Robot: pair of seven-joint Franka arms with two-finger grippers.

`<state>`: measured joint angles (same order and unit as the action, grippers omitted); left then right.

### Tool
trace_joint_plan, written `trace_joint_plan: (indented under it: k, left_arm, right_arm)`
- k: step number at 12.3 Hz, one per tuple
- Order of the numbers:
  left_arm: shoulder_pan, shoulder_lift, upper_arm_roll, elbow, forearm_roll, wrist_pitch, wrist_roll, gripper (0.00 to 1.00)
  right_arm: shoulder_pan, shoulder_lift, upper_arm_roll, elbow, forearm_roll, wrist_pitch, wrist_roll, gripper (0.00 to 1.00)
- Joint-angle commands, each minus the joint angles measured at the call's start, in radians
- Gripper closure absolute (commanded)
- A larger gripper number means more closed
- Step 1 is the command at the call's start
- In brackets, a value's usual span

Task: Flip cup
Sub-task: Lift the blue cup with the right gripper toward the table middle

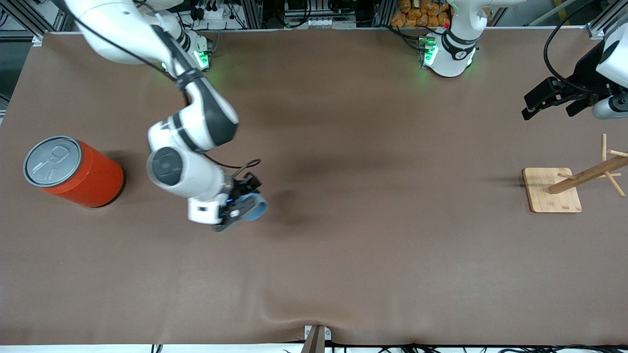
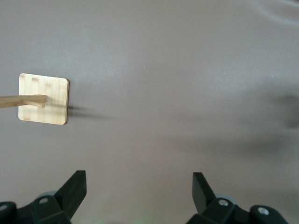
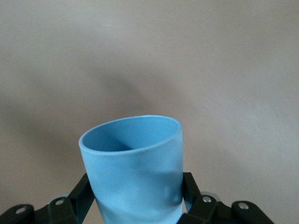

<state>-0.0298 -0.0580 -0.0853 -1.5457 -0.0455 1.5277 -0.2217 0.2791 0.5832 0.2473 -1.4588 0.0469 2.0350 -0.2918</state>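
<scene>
1. Big table (image 1: 343,255) covered in a brown matte sheet, a bit wrinkled along the edge nearest the front camera.
2. Aluminium frame rails (image 1: 601,22) and cables (image 1: 211,10) run along the edge where the bases stand.
3. An orange-yellow pile (image 1: 422,14) sits up there too; can't tell what.
4. Soft, even light, blurry shadows on the sheet.
</scene>
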Motion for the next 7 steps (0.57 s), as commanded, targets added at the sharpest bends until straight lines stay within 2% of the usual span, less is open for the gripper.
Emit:
trace_joint_plan:
  k: [1, 4, 7]
  left_arm:
    - [-0.001, 0.007, -0.005, 0.016, -0.016, -0.003, 0.013, 0.00]
    - [0.005, 0.000, -0.016, 0.013, -0.016, -0.012, 0.015, 0.00]
    - [0.001, 0.006, -0.030, 0.015, -0.016, -0.018, 0.012, 0.00]
  right_arm:
    - [0.095, 0.043, 0.000, 0.074, -0.083, 0.002, -0.148, 1.00]
    - [0.185, 0.075, -0.002, 0.072, -0.149, 0.129, -0.350, 1.00]
    - [0.288, 0.121, -0.008, 0.072, -0.189, 0.142, -0.291, 1.00]
